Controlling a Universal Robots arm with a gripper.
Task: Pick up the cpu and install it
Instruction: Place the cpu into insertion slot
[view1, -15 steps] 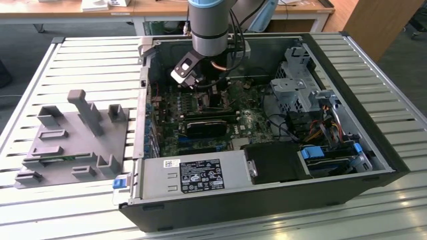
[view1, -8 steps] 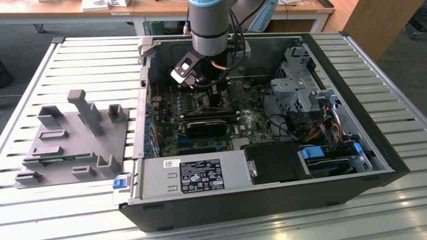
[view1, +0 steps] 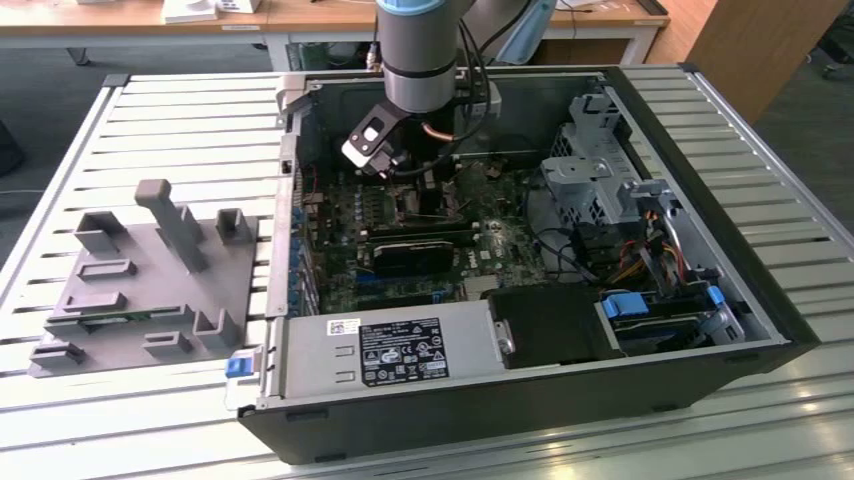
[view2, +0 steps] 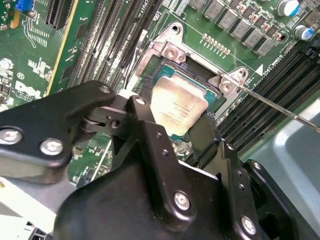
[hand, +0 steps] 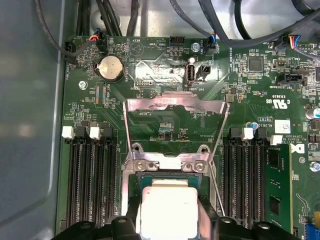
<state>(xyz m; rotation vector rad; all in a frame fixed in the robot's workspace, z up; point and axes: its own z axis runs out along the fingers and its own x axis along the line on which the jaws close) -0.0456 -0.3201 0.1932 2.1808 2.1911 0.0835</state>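
Silver-topped cpu (view2: 177, 106) sat clamped between my fingers (view2: 147, 135) by opposite edges, held level over the open socket (view2: 192, 70) for seating.

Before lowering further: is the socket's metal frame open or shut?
Open: in the first wrist view the frame is flipped back, leaving the cpu uncovered.

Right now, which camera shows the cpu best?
Second wrist view: the cpu shows nearly whole, at the socket. The first wrist view crops it at the frame edge; the arm covers it in the exterior view.
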